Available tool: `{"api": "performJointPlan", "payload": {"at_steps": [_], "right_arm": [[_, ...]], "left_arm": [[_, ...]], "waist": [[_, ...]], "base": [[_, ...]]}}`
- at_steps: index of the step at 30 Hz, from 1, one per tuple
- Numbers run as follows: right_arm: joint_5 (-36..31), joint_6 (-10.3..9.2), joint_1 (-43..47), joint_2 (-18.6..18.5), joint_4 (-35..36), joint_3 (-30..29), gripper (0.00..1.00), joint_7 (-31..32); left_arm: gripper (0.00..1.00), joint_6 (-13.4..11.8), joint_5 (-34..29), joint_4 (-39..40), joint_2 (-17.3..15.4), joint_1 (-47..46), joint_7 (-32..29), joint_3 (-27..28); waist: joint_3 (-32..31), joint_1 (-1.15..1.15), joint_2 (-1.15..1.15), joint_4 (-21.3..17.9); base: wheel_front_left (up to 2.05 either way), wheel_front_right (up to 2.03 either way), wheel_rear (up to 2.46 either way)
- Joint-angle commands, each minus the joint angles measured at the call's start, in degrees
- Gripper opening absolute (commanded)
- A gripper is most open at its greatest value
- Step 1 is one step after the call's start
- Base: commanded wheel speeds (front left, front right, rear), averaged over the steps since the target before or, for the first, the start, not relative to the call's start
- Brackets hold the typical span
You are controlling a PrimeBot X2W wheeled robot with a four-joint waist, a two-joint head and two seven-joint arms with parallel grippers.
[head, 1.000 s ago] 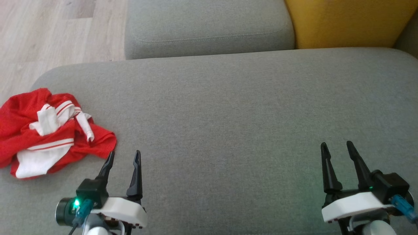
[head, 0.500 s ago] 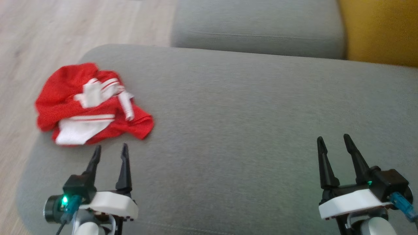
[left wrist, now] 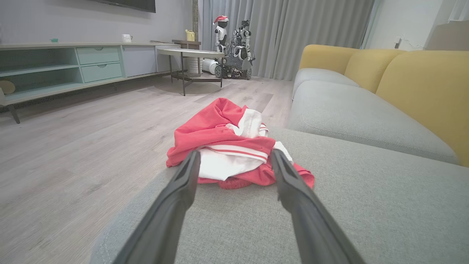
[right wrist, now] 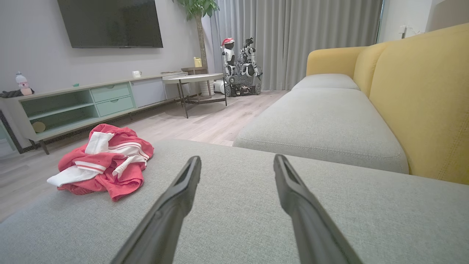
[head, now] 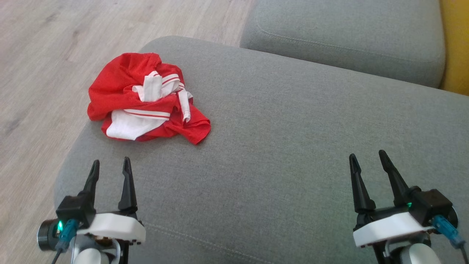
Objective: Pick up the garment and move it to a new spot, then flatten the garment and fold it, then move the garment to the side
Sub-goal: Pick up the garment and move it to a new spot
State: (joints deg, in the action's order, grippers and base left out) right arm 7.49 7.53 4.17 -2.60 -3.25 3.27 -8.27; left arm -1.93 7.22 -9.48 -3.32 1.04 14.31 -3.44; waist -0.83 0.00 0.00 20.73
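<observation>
We see the garment point(head: 146, 99), a crumpled red-and-white heap, lying on the grey seat cushion point(head: 278, 146) at its far left corner. It sits close to the edge where the cushion rounds down to the wooden floor point(head: 44, 73). The heap is not flattened. Its long axis runs on a diagonal, from a bunched red mass by the cushion's far left edge to a red corner that points in toward the cushion's middle. A white panel edged with thin red stripes faces the cushion's near side, and a narrow white strip droops across the red cloth toward that pointing corner.

Our left gripper point(head: 111, 160) is over the cushion's near left corner. Its two dark fingers are spread wide and grasp nothing. They point toward the garment, whose near edge shows between them in the left wrist view, and they stay clear of the cloth.

Our right gripper point(head: 367, 154) is over the cushion's near right part, well apart from the garment. Its fingers are likewise spread and empty, pointing toward the cushion's far side.

Neither gripper touches the cushion's fabric.
</observation>
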Motion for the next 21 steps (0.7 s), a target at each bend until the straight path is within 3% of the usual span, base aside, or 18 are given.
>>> {"api": "performJointPlan", "payload": {"at_steps": [1, 15, 21], "right_arm": [[-0.33, -0.04, -1.65, -0.33, 2.18, 1.17, 1.0, 0.23], [-0.2, -0.04, -1.65, -0.29, 2.85, 1.14, 1.0, 0.9], [-0.79, -0.04, -3.47, -1.16, 5.32, 1.22, 1.0, 2.47]], "left_arm": [[1.0, 0.36, -0.28, 2.22, 0.05, -1.85, 0.69, 1.75], [1.0, 0.75, -0.2, 2.18, 0.33, -3.71, 0.69, 1.78], [1.0, 0.99, 0.68, 1.14, 0.38, -9.37, 0.69, 1.82]], "waist": [[0.01, 0.0, 0.0, 0.18], [0.87, 0.0, 0.0, -0.13], [6.4, 0.0, 0.0, -1.81]], "base": [[0.0, 0.0, 0.0], [0.0, 0.0, 0.0], [0.0, 0.0, 0.0]]}}
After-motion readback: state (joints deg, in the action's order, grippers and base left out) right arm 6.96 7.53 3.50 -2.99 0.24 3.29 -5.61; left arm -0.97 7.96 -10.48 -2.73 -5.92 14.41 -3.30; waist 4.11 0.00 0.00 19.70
